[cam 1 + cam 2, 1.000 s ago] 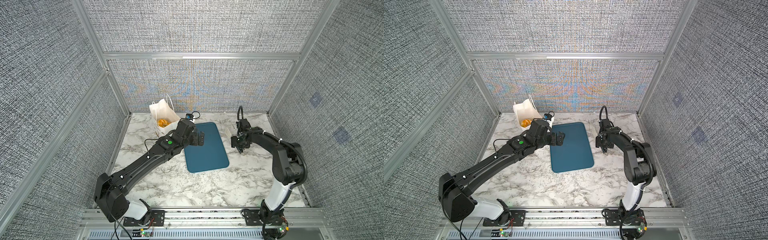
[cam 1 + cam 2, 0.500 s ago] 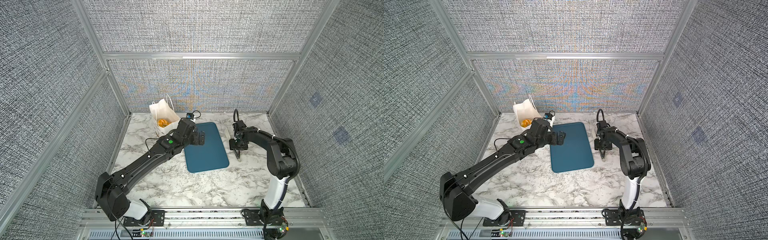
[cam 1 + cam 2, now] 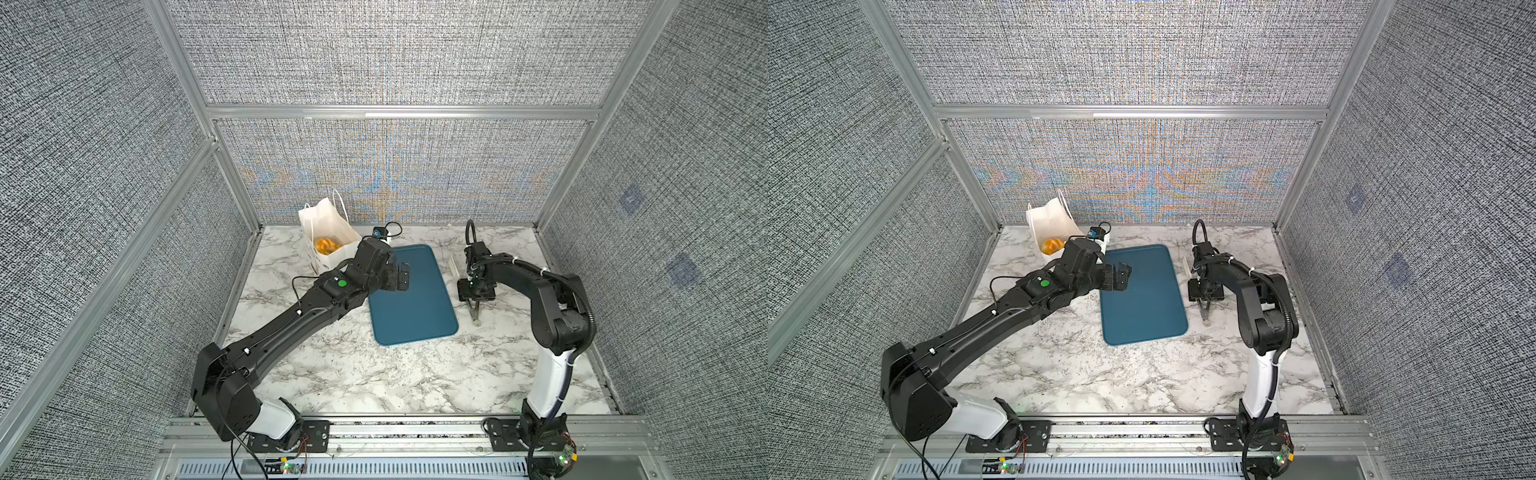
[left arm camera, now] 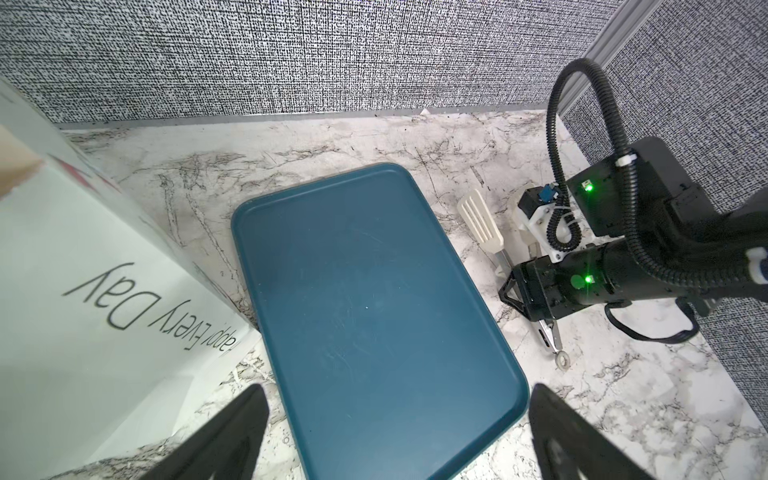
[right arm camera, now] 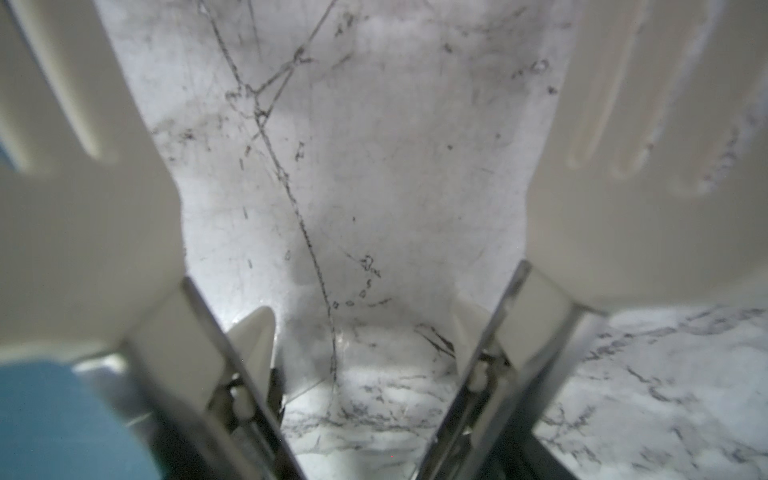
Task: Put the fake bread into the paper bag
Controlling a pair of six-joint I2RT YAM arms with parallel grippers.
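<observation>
On the marble worktop, bread lies in the bag. The left gripper stands open; the right gripper straddles tongs, grip unclear.

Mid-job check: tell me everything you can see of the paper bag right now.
The paper bag is white paper with thin white cord handles and grey "Happy Every Day" lettering on one side. It stands with its mouth open in the far left corner of the table, beside the teal tray. Golden-orange fake bread shows inside. The left arm passes in front of its lower edge; contact cannot be told.
</observation>
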